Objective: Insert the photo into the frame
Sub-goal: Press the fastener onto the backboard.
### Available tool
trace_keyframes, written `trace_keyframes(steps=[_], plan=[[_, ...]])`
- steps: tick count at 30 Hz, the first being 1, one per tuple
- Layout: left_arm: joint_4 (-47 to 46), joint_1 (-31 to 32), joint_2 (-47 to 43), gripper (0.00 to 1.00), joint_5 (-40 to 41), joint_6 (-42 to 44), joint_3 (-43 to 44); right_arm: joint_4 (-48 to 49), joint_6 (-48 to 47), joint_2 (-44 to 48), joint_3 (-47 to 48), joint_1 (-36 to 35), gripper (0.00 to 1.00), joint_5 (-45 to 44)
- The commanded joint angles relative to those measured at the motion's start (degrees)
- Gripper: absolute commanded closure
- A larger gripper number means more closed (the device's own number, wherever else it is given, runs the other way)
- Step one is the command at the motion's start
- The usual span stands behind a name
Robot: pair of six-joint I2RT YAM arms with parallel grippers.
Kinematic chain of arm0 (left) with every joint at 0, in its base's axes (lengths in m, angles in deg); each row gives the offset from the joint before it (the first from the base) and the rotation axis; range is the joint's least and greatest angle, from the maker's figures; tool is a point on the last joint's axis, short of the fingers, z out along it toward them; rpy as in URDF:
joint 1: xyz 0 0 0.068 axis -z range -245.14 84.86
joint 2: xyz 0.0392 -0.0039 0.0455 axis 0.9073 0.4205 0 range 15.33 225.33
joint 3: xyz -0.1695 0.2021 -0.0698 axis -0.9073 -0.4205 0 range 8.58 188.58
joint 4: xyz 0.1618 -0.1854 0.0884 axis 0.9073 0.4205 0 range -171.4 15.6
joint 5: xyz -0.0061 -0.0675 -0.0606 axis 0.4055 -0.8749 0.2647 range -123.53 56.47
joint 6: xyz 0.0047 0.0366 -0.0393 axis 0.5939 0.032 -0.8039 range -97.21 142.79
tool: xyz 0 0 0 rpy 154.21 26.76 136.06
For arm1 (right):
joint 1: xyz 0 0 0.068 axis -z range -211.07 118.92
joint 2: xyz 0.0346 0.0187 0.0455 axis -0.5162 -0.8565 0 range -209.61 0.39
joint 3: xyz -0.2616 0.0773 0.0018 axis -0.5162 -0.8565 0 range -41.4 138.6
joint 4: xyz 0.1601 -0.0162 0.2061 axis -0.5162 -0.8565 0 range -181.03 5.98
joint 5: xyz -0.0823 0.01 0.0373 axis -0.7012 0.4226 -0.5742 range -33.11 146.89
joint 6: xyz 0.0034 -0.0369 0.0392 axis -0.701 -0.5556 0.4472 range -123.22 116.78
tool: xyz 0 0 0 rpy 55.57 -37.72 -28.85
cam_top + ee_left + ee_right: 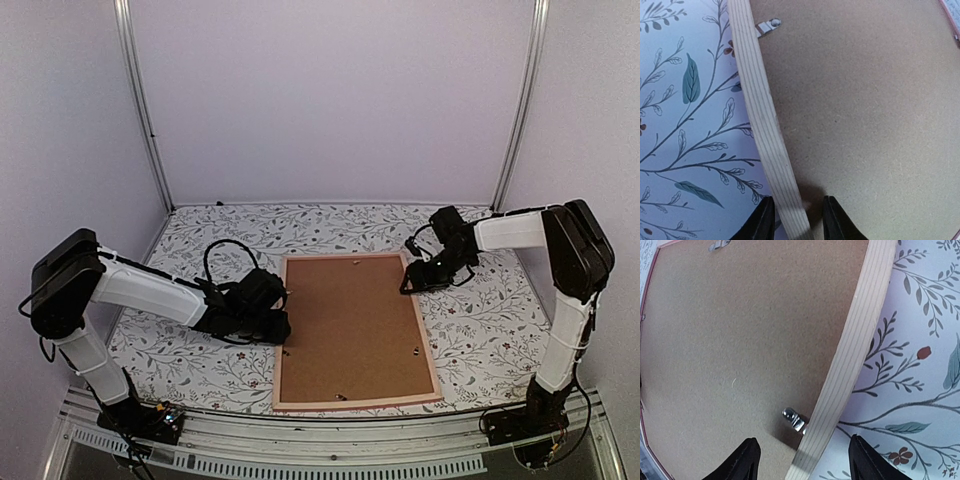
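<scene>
One frame (356, 404) lies flat in the middle of the leaf-patterned desk (480, 345), back side up. Its near short edge is close to the arm bases and its long sides run away from me. A brown hardboard backing (350, 325) fills the opening. Whatever sits under that board is hidden from my cameras, so I cannot say where the photo is. Closer to me, the left fingers (762, 222) are down at the frame's left rail, roughly halfway along it. One finger is on the desk side and one is over the backing. They are parted and not squeezing, with a sliver of shadow between the inner finger and the pale striped wood. Farther back, the right fingers (742, 462) straddle the right rail toward its far end. They are spread wide and gripping nothing, and a small metal tab (795, 420) sits just inside the rail between them.
</scene>
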Motion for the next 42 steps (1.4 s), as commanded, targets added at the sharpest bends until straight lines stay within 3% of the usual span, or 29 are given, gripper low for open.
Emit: trace_keyframes(steps=[1, 8, 20, 33, 42], plan=[[1.8, 0.7, 0.1, 0.63, -0.7, 0.5, 0.1, -2.0, 5.1, 5.5, -3.3, 0.4, 0.33, -0.2], [2.1, 0.4, -1.3, 0.49, -0.6, 0.7, 1.4, -4.5, 11.3, 15.3, -11.0, -1.2, 0.26, -5.7], [1.6, -1.4, -1.0, 0.32, -3.5, 1.2, 2.8, -6.1, 24.1, 28.6, -25.3, -11.7, 0.22, -11.6], [1.2, -2.3, 0.7, 0.29, -5.8, 1.1, 2.3, -4.8, 28.5, 29.8, -27.9, -19.0, 0.24, -13.9], [1.2, -2.3, -0.2, 0.4, -4.7, 0.7, 0.4, -3.0, 28.6, 26.7, -27.6, -20.2, 0.31, -13.3]])
